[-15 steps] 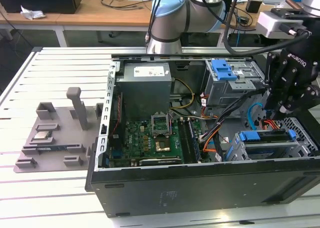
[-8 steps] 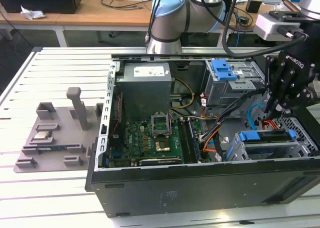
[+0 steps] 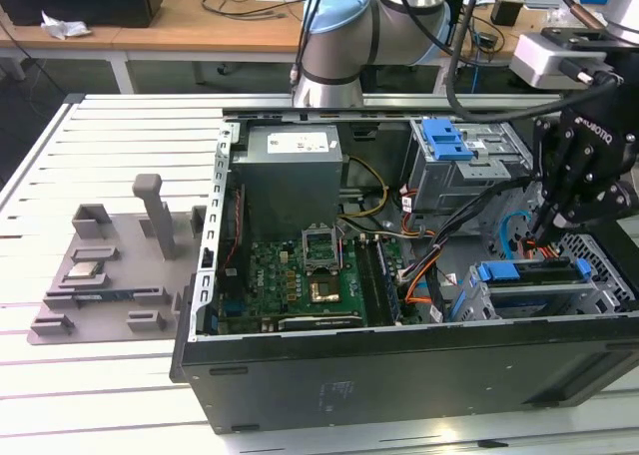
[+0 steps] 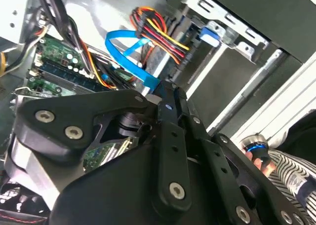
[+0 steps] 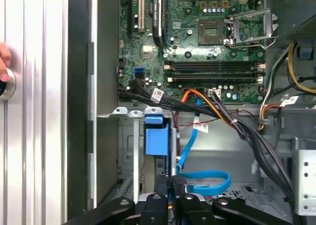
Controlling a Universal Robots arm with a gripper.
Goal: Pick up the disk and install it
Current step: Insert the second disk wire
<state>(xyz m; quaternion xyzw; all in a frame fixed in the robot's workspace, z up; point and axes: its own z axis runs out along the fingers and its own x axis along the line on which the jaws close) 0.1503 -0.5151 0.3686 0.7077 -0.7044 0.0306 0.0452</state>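
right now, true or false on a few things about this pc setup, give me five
1. The computer case lies open. True.
2. The gripper hangs over the grey tray. False: it is over the case's end at the exterior view's right.
3. A small chip sits on the tray. True.
4. A fan covers the board's socket. False: the socket is bare.
5. A blue cable lies inside the case. True.

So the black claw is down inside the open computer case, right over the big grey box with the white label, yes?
Not quite. In the exterior view the claw is inside the open computer case, but it hangs above the blue-framed drive bay on that view's right. The grey box with the white label sits well away, toward the view's left.
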